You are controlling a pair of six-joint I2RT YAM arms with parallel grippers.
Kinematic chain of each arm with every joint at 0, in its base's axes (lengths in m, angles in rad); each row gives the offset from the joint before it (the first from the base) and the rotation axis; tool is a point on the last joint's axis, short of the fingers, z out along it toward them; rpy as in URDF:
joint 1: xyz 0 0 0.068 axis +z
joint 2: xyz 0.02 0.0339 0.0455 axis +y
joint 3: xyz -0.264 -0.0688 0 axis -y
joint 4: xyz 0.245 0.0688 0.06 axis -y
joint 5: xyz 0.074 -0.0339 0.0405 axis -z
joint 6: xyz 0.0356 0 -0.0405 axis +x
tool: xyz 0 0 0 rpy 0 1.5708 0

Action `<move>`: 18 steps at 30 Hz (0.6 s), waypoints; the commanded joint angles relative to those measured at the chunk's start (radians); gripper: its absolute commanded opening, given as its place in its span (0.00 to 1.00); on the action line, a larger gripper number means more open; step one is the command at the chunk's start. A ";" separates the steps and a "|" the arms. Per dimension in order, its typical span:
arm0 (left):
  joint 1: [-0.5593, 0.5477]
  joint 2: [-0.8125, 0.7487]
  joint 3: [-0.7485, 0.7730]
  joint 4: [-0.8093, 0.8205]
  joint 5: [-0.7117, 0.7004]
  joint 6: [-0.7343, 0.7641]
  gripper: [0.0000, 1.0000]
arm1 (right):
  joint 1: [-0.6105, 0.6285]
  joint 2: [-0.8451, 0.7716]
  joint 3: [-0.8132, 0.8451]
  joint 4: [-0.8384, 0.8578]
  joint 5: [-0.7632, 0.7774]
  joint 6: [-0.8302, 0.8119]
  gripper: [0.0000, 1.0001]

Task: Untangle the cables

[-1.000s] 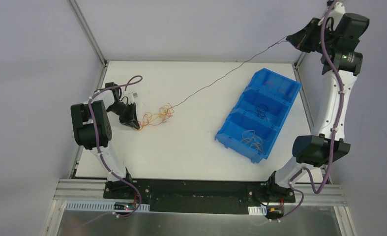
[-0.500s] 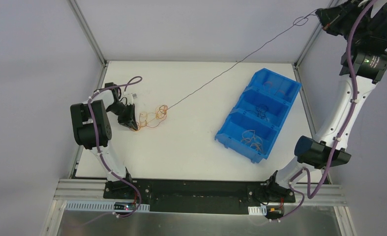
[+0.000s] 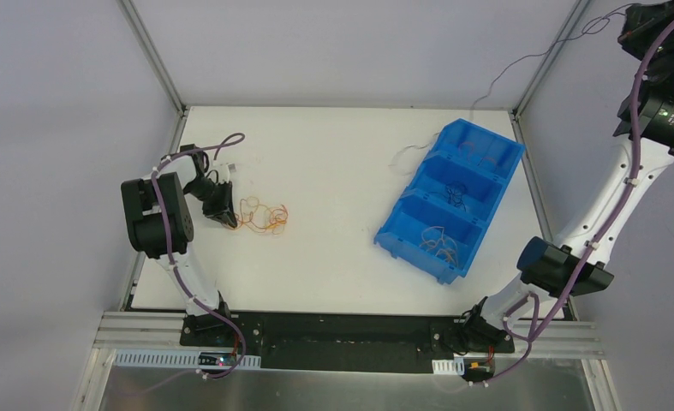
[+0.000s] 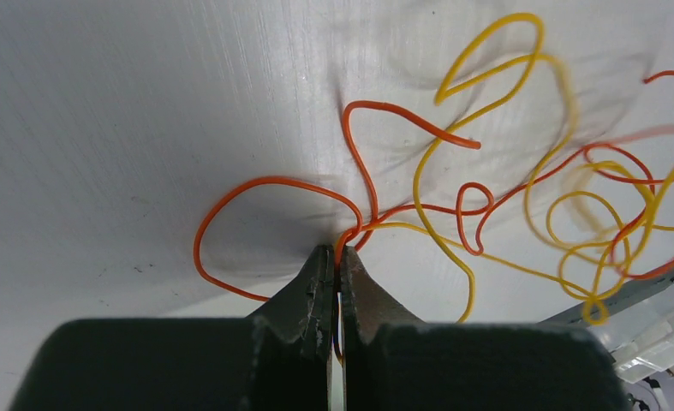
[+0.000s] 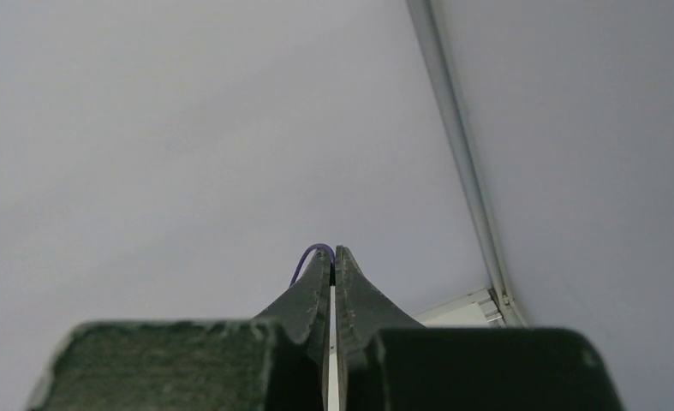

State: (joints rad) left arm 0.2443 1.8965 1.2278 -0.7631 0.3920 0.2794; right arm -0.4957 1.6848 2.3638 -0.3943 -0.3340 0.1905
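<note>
- The left arm (image 3: 158, 214) is folded low at the bench's (image 3: 342, 248) left edge, with its wrist turned down to the surface.
- The left gripper (image 4: 334, 257) is clenched on an orange cable (image 4: 269, 181), its tips touching the bench.
- That cable belongs to the tangle (image 3: 263, 214) of orange and yellow loops, which spreads over the bench from the tips, away from the arm.
- The right arm (image 3: 611, 197) is stretched high to the far right corner, well above the bench.
- The right gripper (image 5: 333, 255) is pinched on a dark cable (image 3: 521, 60); a small purple loop of it shows at the tips.
- This cable hangs slack from the gripper. Its low end is just beside the bin's (image 3: 419, 257) far left side, well apart from the tangle.
- More thin cables lie in the bin's compartments.
</note>
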 commanded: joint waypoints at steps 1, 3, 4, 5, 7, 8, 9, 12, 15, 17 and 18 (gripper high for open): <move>0.046 0.045 0.011 0.025 -0.171 0.059 0.00 | -0.019 -0.049 0.031 0.072 0.094 -0.012 0.00; 0.050 0.045 0.014 0.025 -0.177 0.058 0.00 | -0.022 -0.050 0.033 0.075 0.099 -0.015 0.00; 0.050 0.047 0.015 0.025 -0.171 0.057 0.00 | -0.025 -0.049 0.036 0.074 0.084 -0.004 0.00; 0.050 0.047 0.016 0.025 -0.161 0.054 0.00 | -0.026 -0.050 0.036 0.075 0.060 0.009 0.00; 0.050 0.052 0.021 0.024 -0.143 0.043 0.00 | -0.026 -0.058 0.027 0.088 -0.015 0.037 0.00; 0.050 0.054 0.026 0.024 -0.135 0.040 0.00 | -0.026 -0.064 0.019 0.102 -0.049 0.055 0.00; 0.050 0.057 0.030 0.024 -0.130 0.035 0.00 | -0.027 -0.072 0.007 0.121 -0.074 0.068 0.00; 0.049 0.061 0.039 0.024 -0.118 0.028 0.00 | -0.026 -0.081 0.003 0.154 -0.102 0.092 0.00; 0.050 0.059 0.042 0.024 -0.087 0.018 0.00 | -0.026 -0.081 0.023 0.174 -0.135 0.122 0.00; 0.050 0.055 0.042 0.024 -0.063 0.008 0.00 | -0.026 -0.087 0.024 0.207 -0.174 0.169 0.00; 0.050 0.056 0.044 0.024 -0.052 0.004 0.00 | -0.026 -0.090 0.024 0.223 -0.185 0.181 0.00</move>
State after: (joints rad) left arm 0.2832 1.9186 1.2655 -0.7883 0.3603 0.2749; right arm -0.5148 1.6512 2.3577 -0.2981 -0.4282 0.2821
